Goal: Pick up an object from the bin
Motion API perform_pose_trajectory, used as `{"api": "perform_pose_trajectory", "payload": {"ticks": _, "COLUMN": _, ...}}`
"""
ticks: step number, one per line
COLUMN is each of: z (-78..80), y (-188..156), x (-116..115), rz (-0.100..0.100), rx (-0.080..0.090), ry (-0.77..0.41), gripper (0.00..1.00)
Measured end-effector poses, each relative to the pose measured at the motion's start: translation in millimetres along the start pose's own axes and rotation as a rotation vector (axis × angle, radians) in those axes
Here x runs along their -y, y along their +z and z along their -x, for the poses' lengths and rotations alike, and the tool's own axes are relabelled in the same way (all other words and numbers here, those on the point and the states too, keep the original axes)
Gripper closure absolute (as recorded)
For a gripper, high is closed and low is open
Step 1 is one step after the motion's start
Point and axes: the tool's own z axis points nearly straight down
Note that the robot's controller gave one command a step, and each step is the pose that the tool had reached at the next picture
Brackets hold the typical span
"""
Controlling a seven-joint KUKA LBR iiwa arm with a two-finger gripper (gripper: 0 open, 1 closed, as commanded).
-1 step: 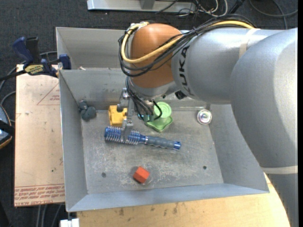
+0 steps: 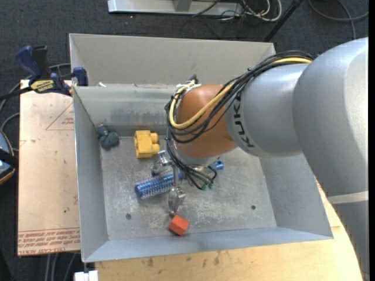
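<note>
Inside the grey bin (image 2: 88, 174), the gripper (image 2: 169, 185) sits low at mid-floor, its claw spread either side of the right end of a blue ridged bar (image 2: 149, 187), with a yellow block (image 2: 145, 143) just behind and a small orange cube (image 2: 179, 225) nearby in front.

Bin (image 2: 88, 168): grey sheet metal, matt. The walls are smooth with faint smears; the floor is scuffed and dusted with pale specks.
Arm shell (image 2: 281, 110): silver-grey, smooth, satin sheen, looks like painted metal or hard plastic; cannot tell which.
Orange cover (image 2: 202, 124): smooth and glossy, with soft highlights.
Cables (image 2: 263, 69): yellow and black sheaths, smooth, slightly shiny.
Gripper (image 2: 174, 206): bare metal, dull shine.
Yellow block (image 2: 145, 143): plastic, smooth, low gloss.
Blue ridged piece (image 2: 153, 186): plastic, finely ribbed surface.
Orange-red cube (image 2: 179, 225): matt, flat faces; material unclear.
Dark grey lump (image 2: 108, 137): matt, looks rubbery.
</note>
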Motion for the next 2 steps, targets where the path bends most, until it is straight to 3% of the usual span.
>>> {"api": "perform_pose_trajectory", "payload": {"ticks": 1, "z": 1.4, "y": -2, "x": 0, "rz": 0.0, "rx": 0.003, "ry": 0.001, "gripper": 1.0}}
{"api": "perform_pose_trajectory", "payload": {"ticks": 2, "z": 23.0, "y": -146, "x": -6, "rz": -0.001, "rx": 0.001, "ry": -0.193, "gripper": 1.0}}
